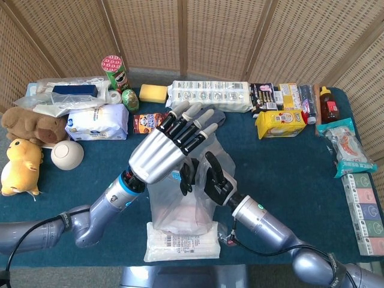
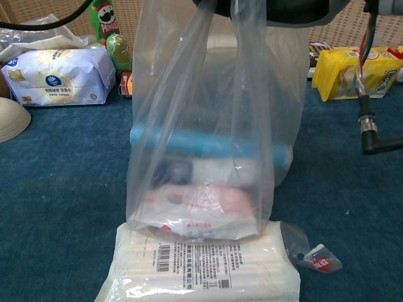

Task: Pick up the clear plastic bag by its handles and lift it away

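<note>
The clear plastic bag (image 1: 183, 210) stands at the front middle of the table, holding a blue tube and soft packets. Its bottom rests on a flat white package (image 1: 183, 247). In the chest view the bag (image 2: 201, 126) fills the middle, and its two handles (image 2: 217, 25) run taut up to the top edge. My dark right hand (image 1: 207, 180) grips the gathered handles from the right. My silver left hand (image 1: 165, 153) hovers over the bag's top with fingers straight and spread; its palm side is hidden.
Behind the bag lie a chocolate box (image 1: 151, 122), a tissue pack (image 1: 96, 123), a Pringles can (image 1: 114, 72) and a yellow biscuit packet (image 1: 279, 123). A bowl (image 1: 67, 155) and plush toys (image 1: 21, 165) sit at left. A small wrapper (image 2: 318, 258) lies by the white package.
</note>
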You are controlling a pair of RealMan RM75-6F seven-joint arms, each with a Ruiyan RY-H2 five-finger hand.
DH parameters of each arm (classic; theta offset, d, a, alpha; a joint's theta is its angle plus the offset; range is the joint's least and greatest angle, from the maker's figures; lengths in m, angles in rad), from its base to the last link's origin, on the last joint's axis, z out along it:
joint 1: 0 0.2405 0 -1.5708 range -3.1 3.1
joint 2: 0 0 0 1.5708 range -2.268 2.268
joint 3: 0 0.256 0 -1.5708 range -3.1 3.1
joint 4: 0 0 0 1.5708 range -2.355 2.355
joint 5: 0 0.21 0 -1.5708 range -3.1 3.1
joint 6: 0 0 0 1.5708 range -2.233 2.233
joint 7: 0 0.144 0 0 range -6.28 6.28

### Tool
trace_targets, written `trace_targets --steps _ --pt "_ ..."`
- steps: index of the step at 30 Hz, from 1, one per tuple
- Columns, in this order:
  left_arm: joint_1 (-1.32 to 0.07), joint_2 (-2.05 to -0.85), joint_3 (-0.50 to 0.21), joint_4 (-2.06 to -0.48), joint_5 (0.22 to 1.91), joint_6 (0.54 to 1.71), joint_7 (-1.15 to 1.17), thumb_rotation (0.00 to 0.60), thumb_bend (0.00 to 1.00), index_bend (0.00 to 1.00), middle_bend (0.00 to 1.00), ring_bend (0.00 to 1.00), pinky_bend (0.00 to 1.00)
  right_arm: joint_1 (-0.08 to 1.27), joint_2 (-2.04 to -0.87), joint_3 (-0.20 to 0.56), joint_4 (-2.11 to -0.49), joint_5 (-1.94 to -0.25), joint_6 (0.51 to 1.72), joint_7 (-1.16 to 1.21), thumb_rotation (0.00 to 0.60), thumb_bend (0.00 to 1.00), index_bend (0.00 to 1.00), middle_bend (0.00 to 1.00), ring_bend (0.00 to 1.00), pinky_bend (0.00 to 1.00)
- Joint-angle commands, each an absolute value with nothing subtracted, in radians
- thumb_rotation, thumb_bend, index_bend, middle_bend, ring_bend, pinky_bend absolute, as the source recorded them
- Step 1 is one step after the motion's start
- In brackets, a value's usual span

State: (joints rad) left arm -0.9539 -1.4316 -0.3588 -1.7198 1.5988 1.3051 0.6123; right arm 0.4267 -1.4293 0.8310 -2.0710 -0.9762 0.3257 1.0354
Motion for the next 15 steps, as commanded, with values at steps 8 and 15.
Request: trace_targets --steps 8,15 --pt "-0.889 -1.334 -0.32 -1.8 1.575 1.295 0.585 0.6 0.08 0.14 0.14 0.01 0.16 0.415 -1.357 0.87 -2.068 -0.933 0.306 1.066 0.153 0.16 0.63 0.72 0.76 0.67" --pt "-0.839 -1.266 -0.275 -1.83 1.603 1.302 0.56 0.6 0.08 0.13 0.14 0.01 0.16 0.392 -1.312 0.902 -2.084 -0.909 0.294 1.087 0.158 0.16 0.63 0.73 0.77 0.67"
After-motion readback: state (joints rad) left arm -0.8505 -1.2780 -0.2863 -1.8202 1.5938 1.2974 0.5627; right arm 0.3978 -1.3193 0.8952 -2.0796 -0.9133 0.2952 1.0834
